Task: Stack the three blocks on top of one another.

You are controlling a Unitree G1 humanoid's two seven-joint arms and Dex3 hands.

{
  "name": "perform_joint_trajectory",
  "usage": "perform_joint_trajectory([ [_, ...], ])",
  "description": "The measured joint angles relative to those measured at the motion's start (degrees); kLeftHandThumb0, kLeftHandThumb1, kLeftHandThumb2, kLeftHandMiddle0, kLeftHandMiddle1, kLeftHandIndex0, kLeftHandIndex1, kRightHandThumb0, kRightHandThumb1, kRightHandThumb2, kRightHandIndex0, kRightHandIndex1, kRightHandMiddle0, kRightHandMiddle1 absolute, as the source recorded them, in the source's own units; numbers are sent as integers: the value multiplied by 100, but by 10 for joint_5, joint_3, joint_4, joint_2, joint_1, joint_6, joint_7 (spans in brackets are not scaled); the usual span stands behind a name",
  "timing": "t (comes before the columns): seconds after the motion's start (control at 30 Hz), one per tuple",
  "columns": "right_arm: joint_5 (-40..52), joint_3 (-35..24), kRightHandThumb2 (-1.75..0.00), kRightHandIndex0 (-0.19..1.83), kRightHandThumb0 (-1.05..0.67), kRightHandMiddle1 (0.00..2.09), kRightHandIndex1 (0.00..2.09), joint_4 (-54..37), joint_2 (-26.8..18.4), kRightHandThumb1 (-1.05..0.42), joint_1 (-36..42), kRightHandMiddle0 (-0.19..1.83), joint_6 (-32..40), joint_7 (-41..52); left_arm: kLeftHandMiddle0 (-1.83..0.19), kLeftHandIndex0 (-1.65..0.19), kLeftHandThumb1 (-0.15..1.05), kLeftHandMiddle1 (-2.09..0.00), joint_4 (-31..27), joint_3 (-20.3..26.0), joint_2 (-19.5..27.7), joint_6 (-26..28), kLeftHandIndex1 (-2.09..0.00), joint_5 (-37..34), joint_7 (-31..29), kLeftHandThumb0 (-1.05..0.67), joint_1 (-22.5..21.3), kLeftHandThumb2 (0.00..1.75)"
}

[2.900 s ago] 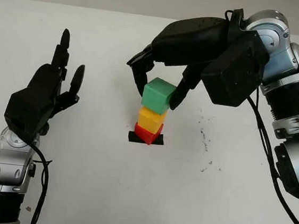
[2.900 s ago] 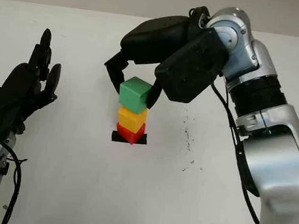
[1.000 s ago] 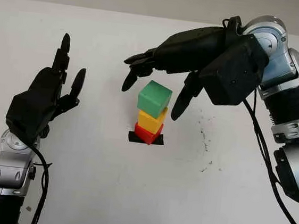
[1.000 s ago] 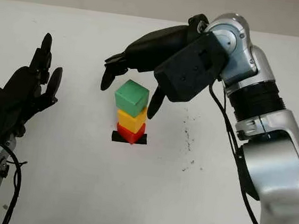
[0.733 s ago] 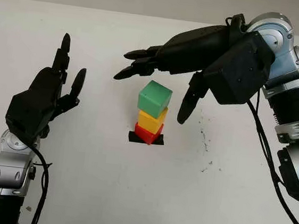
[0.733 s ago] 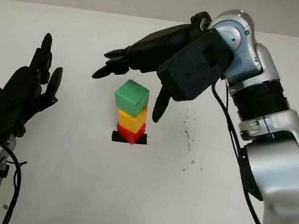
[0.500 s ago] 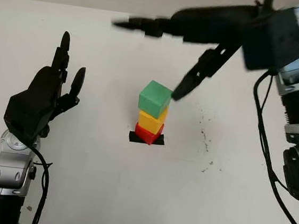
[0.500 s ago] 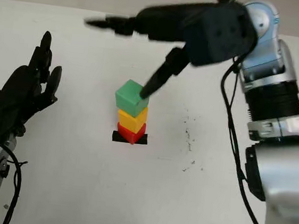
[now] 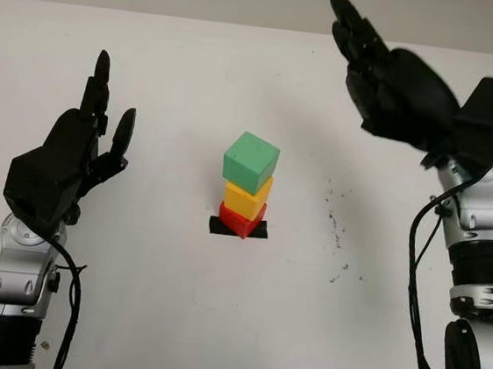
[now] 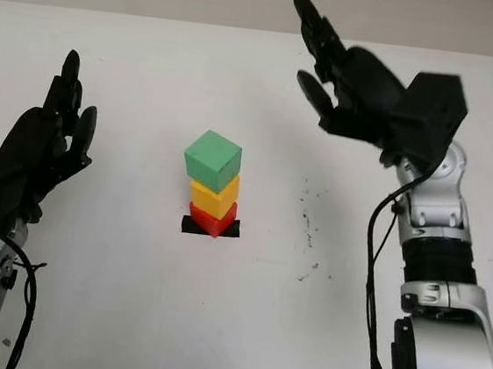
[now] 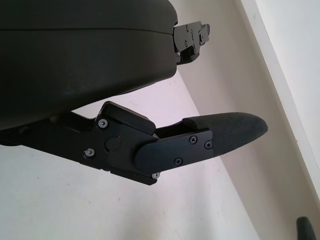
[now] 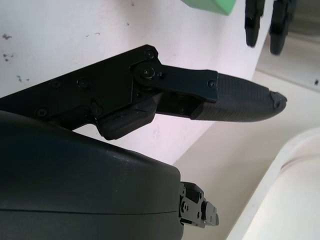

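Note:
A stack of three blocks stands at the table's middle on a black tape mark point(image 9: 259, 230). The red block point(image 9: 240, 218) is at the bottom, the yellow block point(image 9: 245, 196) sits on it, and the green block point(image 9: 250, 162) is on top, turned a little askew. My right hand point(image 9: 390, 76) is open and raised well to the right of the stack, holding nothing. A corner of the green block point(image 12: 212, 6) appears in the right wrist view. My left hand point(image 9: 69, 153) is open and raised to the left of the stack.
The white table point(image 9: 171, 318) stretches all around the stack. A few small dark specks point(image 9: 336, 234) mark the surface to the right of the blocks. The table's far edge point(image 9: 159, 13) runs across the top.
My right hand has let go of the green block and pulled up and away to the right. The green block stays on the stack. The left hand has not moved.

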Motion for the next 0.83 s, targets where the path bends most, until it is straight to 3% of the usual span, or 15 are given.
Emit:
perform_joint_trajectory([
  [0.27, 49, -28, -77, -19, -82, 0, 0, -34, 75, -105, 65, -19, 62, -82, 19, 19, 105, 0, 20, 0, -8, 1, 0, -16, -1, -89, -9, 67],
  [0.47, 75, -47, -80, -19, -82, 0, 0, -53, 126, -105, 107, -19, 63, -131, 19, 19, 105, 0, 27, 0, -12, -7, 0, -28, -4, -88, -12, 69],
  [0.83, 74, -46, -78, -19, -80, 0, 0, -65, 154, -105, 153, -19, 52, -162, 19, 19, 105, 0, 36, -1, -26, -23, 0, -46, -12, -86, -12, 71],
])
